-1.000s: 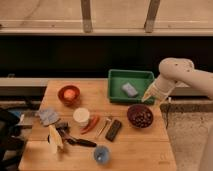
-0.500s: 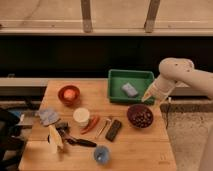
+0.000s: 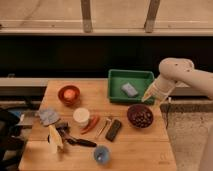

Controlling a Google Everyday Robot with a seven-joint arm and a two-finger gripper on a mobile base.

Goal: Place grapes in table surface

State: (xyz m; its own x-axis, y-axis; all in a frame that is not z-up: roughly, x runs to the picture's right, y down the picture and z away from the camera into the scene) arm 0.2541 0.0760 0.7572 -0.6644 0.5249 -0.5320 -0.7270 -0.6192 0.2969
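The grapes [image 3: 140, 115] are a dark cluster lying in a dark bowl [image 3: 131, 119] at the right side of the wooden table [image 3: 135, 147]. The white arm comes in from the right, and the gripper [image 3: 148, 98] hangs at its end just above and slightly behind the bowl, by the front right corner of the green tray [image 3: 116, 80]. It appears to hold nothing.
The green tray holds a grey sponge [image 3: 130, 89]. A red bowl with an orange fruit [image 3: 69, 94], a white cup [image 3: 81, 116], a red chili pepper [image 3: 91, 123], a black remote [image 3: 114, 130], a blue cup [image 3: 102, 155], a banana [image 3: 54, 136] and a grey cloth [image 3: 48, 116] lie across the table.
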